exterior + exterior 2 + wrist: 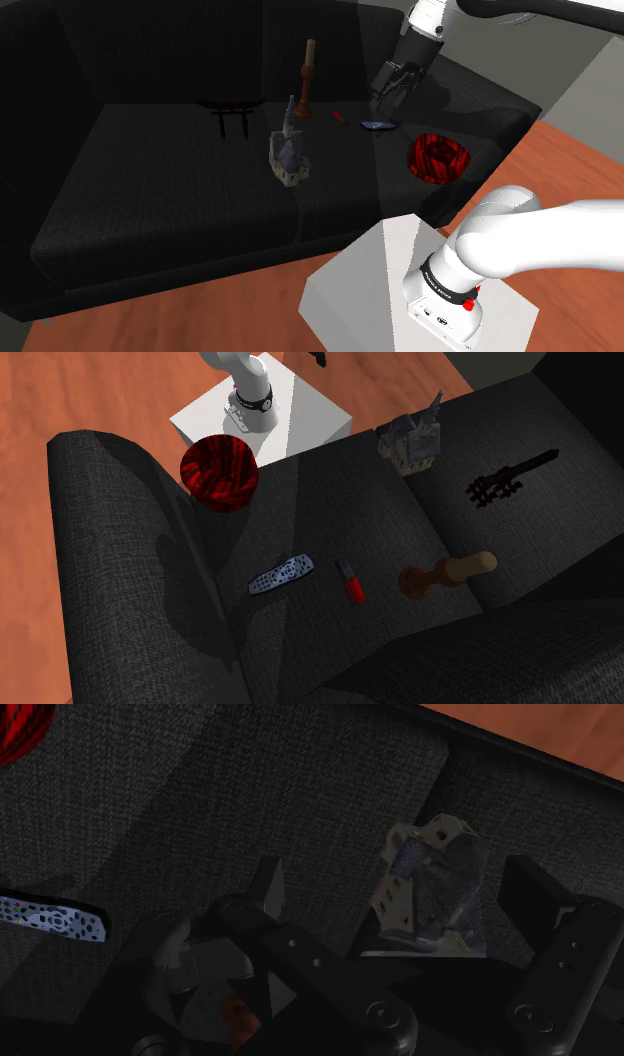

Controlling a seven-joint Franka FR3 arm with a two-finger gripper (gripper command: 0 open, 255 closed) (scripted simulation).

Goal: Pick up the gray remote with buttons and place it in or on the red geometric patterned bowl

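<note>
The gray remote with buttons (378, 125) (281, 575) (55, 919) lies flat on the black sofa seat, near the backrest. The red patterned bowl (438, 158) (218, 473) (20, 729) sits on the sofa's armrest end, toward the stand from the remote. My gripper (385, 100) (400, 904) hangs in the air above the seat, well away from the remote, touching nothing. Its fingers stand apart and open, with nothing between them. In the wrist view the remote lies off to the side of the left finger (262, 894).
A small grey castle-like figure (289, 155) (412, 442) (430, 889) stands mid-seat. A brown wooden plunger-shaped piece (306, 85) (448, 573), a small red item (339, 116) (350, 584) and a dark rack (232, 108) (508, 480) also rest on the sofa. The white stand (370, 290) borders it.
</note>
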